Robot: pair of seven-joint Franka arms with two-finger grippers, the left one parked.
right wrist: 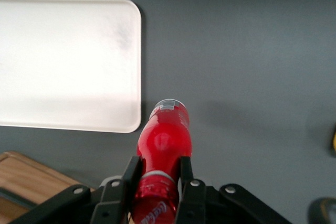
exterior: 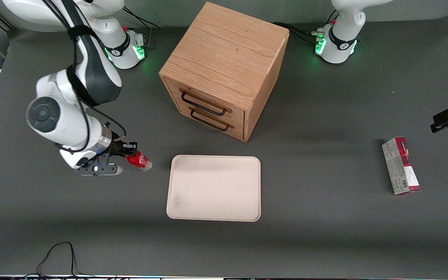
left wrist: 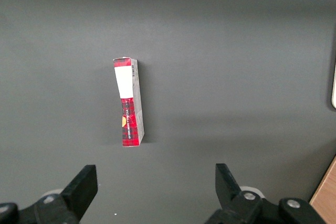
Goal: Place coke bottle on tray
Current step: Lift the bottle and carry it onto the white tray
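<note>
Gripping the coke bottle (exterior: pixel 139 160) between both fingers, the claw (exterior: pixel 130 151) is hanging above the tabletop (exterior: pixel 317 233) toward the working arm's end, level with the tray (exterior: pixel 214 188) edge that is farther from the front camera. The right wrist view is showing the fingers (right wrist: pixel 132 174) pressing on either side of the red bottle (right wrist: pixel 163 150), which is lying roughly horizontal and pointing away from the claw (right wrist: pixel 158 174) toward the tray (right wrist: pixel 68 64). The bottle is not touching the tabletop. A strip of bare grey surface is separating the bottle from the tray's nearest rounded corner, and nothing is standing in that strip.

The tray is sitting flat near the middle of the tabletop, closer to the front edge, and is carrying nothing but faint smudges. The oak drawer box (exterior: pixel 224 70) is standing farther from the front camera than the tray, its two black handles (exterior: pixel 204 111) facing the tray. A red-and-grey carton (exterior: pixel 400 165) is lying flat toward the parked arm's end, well apart from the tray. The left wrist view is showing the same carton (left wrist: pixel 128 102) alone on grey surface.
</note>
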